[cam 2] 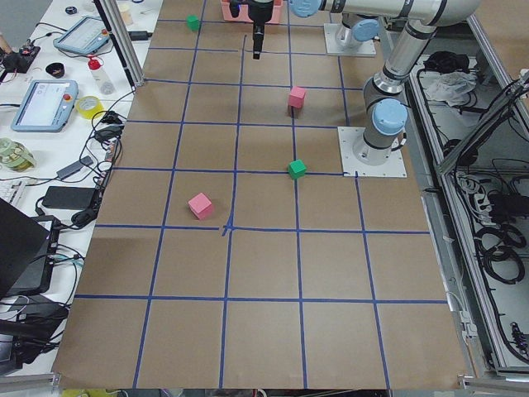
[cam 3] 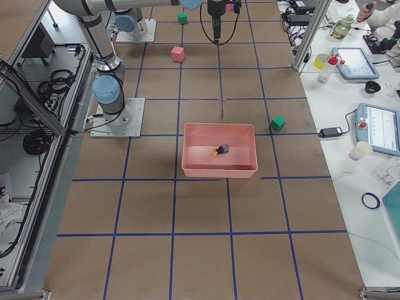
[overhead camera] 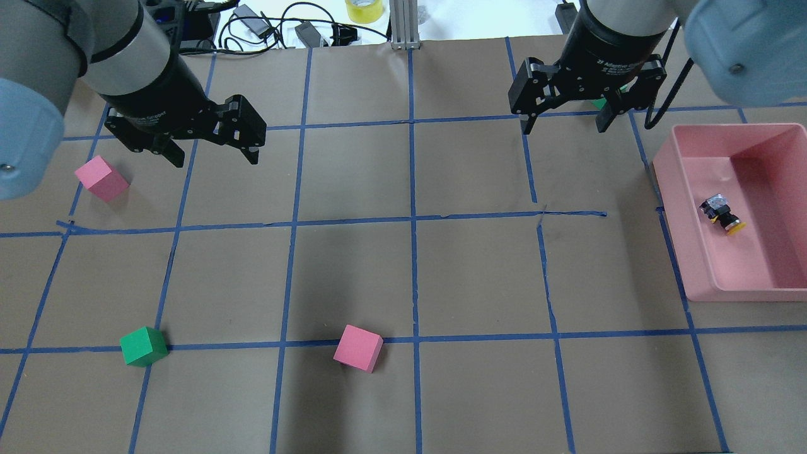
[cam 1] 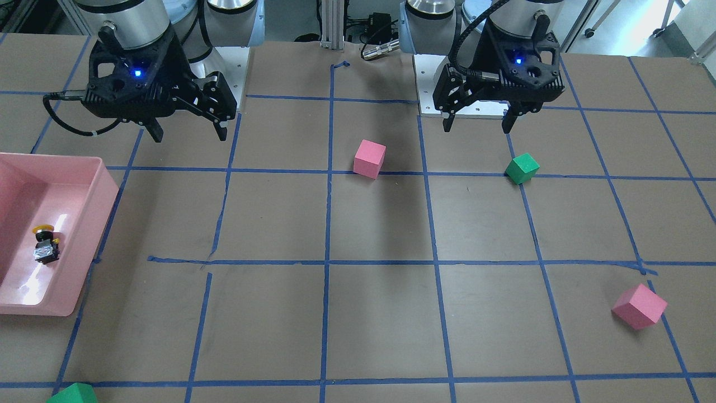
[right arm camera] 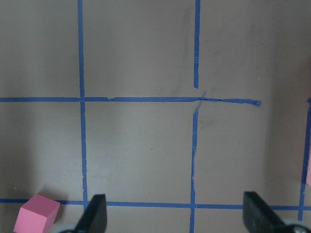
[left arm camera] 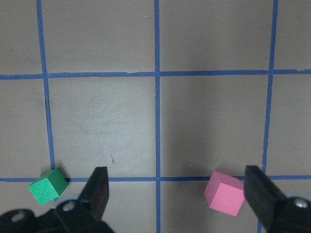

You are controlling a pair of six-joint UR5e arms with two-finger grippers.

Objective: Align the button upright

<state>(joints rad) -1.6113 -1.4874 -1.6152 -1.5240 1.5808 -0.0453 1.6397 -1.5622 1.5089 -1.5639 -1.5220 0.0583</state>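
The button [overhead camera: 722, 213] lies on its side on the floor of the pink bin [overhead camera: 669, 189], with its yellow cap toward the robot and its silvery end away. It also shows in the front view [cam 1: 46, 246] and the right side view [cam 3: 220, 150]. My right gripper [overhead camera: 563, 128] is open and empty, held above the table beside the bin's far corner, apart from it. My left gripper [overhead camera: 213, 156] is open and empty above the table's left half. Both are open in the front view too, the right one [cam 1: 189, 136] and the left one [cam 1: 477, 127].
One pink cube [overhead camera: 101, 178] lies beside my left gripper, and another pink cube [overhead camera: 358, 347] lies near the table's middle front. A green cube [overhead camera: 144, 346] sits at the front left. Another green cube [cam 1: 72, 393] lies on the far side of the bin.
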